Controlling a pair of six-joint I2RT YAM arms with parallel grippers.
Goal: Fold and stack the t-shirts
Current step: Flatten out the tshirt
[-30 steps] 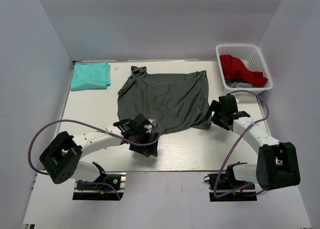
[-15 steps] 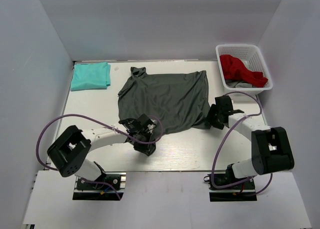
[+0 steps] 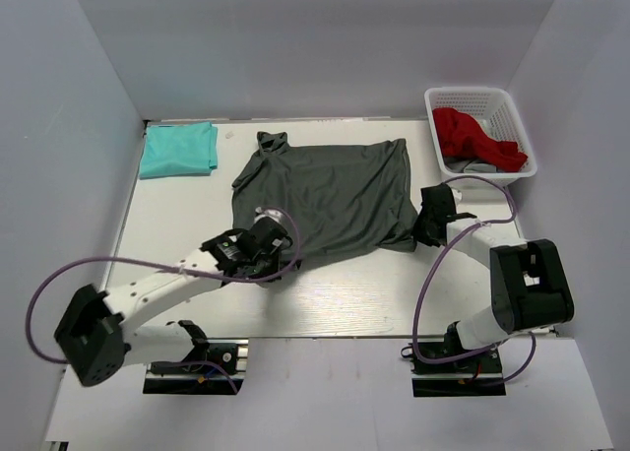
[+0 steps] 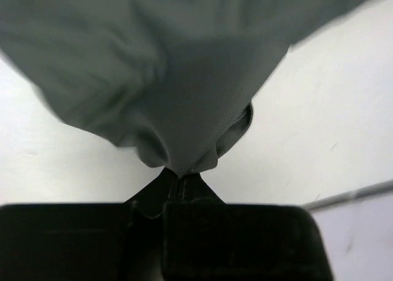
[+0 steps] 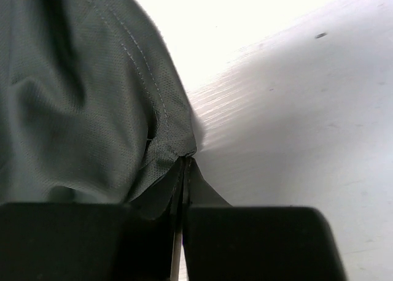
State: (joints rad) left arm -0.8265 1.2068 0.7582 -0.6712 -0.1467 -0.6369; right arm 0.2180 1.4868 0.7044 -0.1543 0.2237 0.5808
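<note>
The charcoal-grey t-shirt (image 3: 325, 190) lies spread over the middle of the table. Its near hem is pinched at both ends. My left gripper (image 3: 279, 242) is shut on the hem's near left corner, and in the left wrist view the grey cloth (image 4: 178, 91) bunches up from the closed tips. My right gripper (image 3: 421, 230) is shut on the near right corner, where the stitched hem (image 5: 156, 109) runs into its closed tips. The teal t-shirt (image 3: 178, 149) lies folded to a rectangle at the far left corner.
A white lattice basket (image 3: 479, 101) stands at the far right with a red garment (image 3: 472, 136) in it. Grey walls close in the table on three sides. Purple cables loop from both arms.
Both grippers have closed on the grey shirt's near hem. The left gripper moved up and left to the hem corner, which now lifts; the right gripper moved slightly inward.
</note>
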